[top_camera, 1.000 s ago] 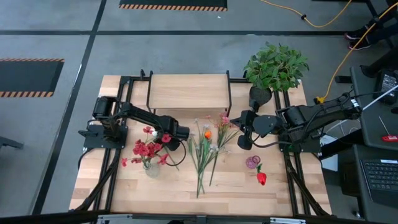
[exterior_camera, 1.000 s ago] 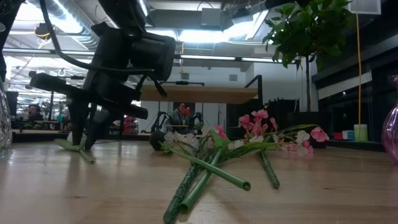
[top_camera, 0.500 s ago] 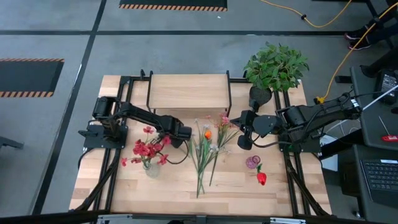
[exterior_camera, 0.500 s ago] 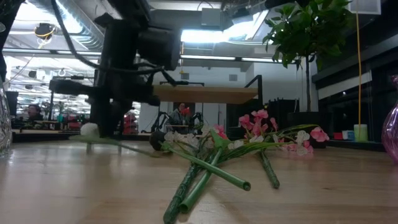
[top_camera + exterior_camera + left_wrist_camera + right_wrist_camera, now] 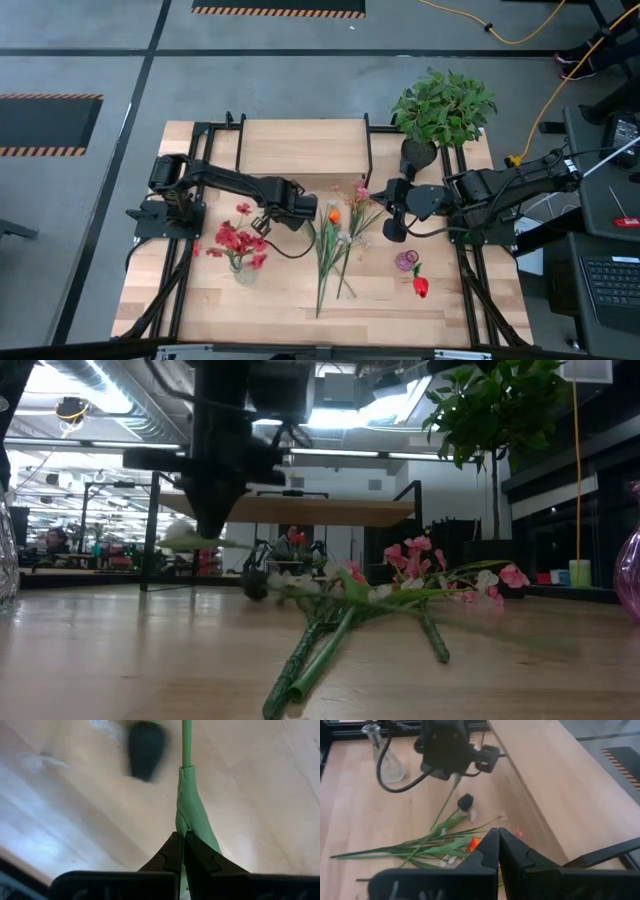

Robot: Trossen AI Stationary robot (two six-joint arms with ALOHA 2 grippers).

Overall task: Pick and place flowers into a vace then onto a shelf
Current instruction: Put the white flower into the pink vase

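1. The left end effector has its fingers pressed together on a thin green flower stem, held above the light wooden surface beside the pile.
2. The right end effector waits with fingers together near the pile's far side.
3. The loose flowers, green stems with pink, white and orange blooms, lie mid-surface, with open wood towards the front edge.
4. The clear glass vase holds red blooms.
5. The low wooden shelf on a black frame stands at the rear edge.
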